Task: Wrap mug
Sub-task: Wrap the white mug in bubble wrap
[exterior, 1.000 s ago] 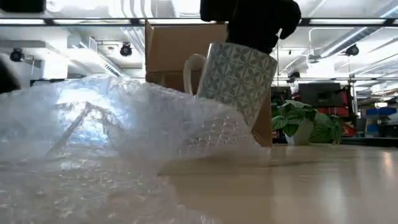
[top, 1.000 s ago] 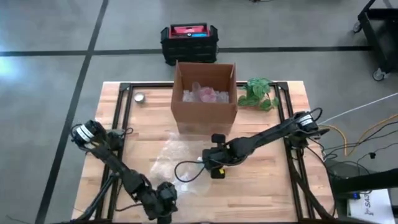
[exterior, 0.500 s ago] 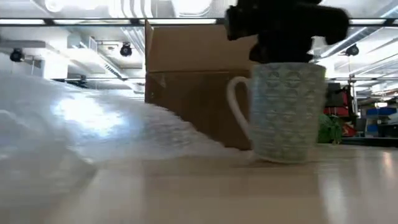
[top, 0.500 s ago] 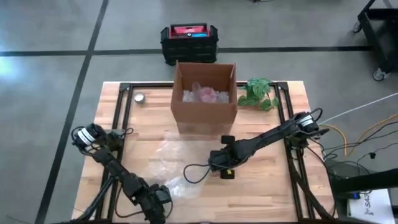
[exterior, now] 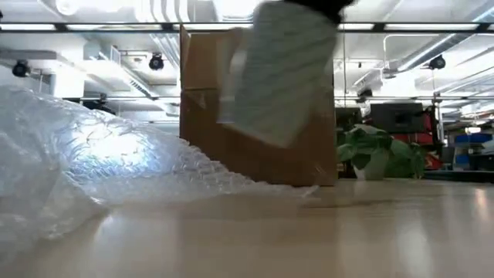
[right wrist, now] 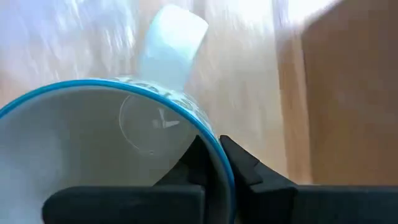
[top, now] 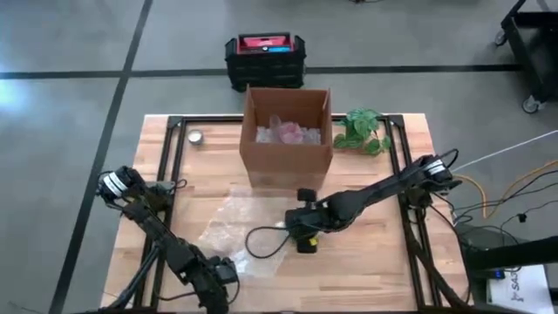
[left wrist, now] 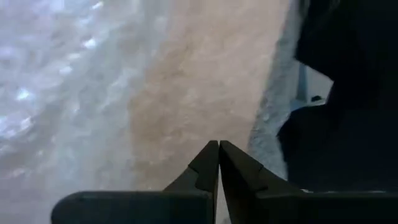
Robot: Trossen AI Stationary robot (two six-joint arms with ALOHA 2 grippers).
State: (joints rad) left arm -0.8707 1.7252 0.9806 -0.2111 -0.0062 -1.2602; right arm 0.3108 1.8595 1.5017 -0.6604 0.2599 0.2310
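Two dark fingers of the right gripper (right wrist: pixel 210 163) pinched the patterned white ceramic mug's (exterior: pixel 282 73) blue rim, lifted, frame centre. Left gripper (left wrist: pixel 218 163) fingers pressed together over clear bubble wrap (top: pixel 228 231), lower left.

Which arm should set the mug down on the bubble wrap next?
Right. The right gripper is shut on the rim of the patterned white mug, lifted beside the clear bubble wrap sheet. The left gripper is shut at the near table edge.

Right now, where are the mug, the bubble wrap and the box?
mug (right wrist: pixel 93 149), right wrist view, inside wall.
bubble wrap (exterior: pixel 100 170), low view, crumpled middle.
box (top: pixel 288 162), high view, front wall.
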